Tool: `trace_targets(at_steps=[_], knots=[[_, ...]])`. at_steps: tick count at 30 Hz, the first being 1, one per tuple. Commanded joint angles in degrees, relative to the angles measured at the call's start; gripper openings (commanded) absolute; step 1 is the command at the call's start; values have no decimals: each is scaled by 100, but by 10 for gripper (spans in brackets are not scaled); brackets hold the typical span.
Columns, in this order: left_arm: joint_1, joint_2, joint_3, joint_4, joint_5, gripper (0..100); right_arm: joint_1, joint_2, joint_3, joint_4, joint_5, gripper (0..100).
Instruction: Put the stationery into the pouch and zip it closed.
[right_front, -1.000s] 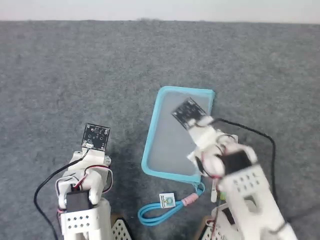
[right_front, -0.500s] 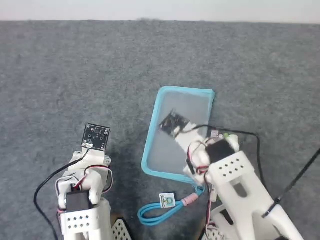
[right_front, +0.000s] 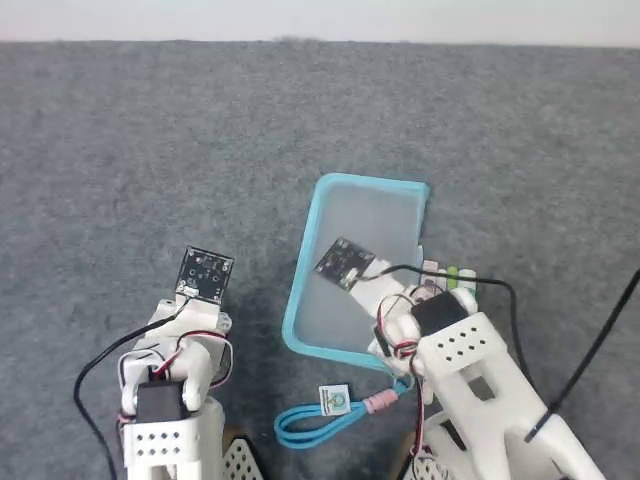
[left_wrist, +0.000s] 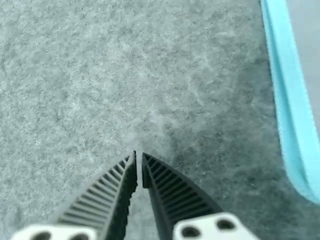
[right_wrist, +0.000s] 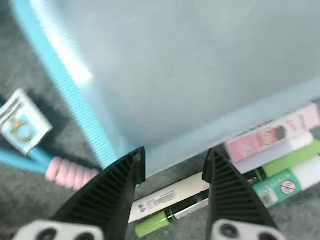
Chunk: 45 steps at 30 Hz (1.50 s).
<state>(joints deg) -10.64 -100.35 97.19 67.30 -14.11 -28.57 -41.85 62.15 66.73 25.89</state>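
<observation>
Right gripper (right_wrist: 175, 152) has swung back and dropped low, fingers half open over a near corner of the pouch (right_front: 360, 215). The pens (right_wrist: 272, 150) lie just beside it, seemingly not inside yet. Left gripper (left_wrist: 138, 159) is clenched and empty over the carpet (left_wrist: 75, 75).

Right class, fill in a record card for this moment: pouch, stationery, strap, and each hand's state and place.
pouch: blue-rimmed, flat on the grey mat; zip state unclear
stationery: pens and markers on the mat beside the pouch's edge, outside it
strap: blue loop with a tag, by the pouch corner nearest the arms
left hand: shut, over bare mat beside the pouch
right hand: open, above the pouch's edge and the stationery
</observation>
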Motion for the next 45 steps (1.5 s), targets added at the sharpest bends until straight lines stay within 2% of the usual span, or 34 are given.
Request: trace_targets(at_steps=[1, 3, 5, 9, 13, 21, 24, 29, 37, 41, 45], knots=[[79, 44, -40, 18, -53, 12, 321, -22, -18, -303, -202, 198], [70, 44, -40, -149, -53, 12, 532, 84, -18, -338, -220, 198], [9, 44, -40, -387, -62, 12, 611, 31, -79, 48, -149, 196], [-536, 44, -40, -844, -70, 12, 611, -690, 88, 330, 141, 197], [-721, 88, -40, -1046, -70, 12, 576, -1156, 360, 532, 765, 198], [-721, 88, -40, -1073, -70, 12, -620, -1051, 484, 558, 1011, 198], [-721, 88, -40, -1073, -62, 12, -646, -391, 492, 277, 976, 198], [-721, 88, -40, -1073, -62, 12, -101, 1068, 62, -541, 721, 198], [-721, 88, -40, -1046, -62, 12, 1086, 3213, -1890, -971, 703, 198], [-721, 88, -40, -1046, -62, 12, 1297, 3925, -2927, -919, 703, 198], [-721, 88, -40, -1046, -62, 12, 1314, 3987, -3560, -611, 642, 197]])
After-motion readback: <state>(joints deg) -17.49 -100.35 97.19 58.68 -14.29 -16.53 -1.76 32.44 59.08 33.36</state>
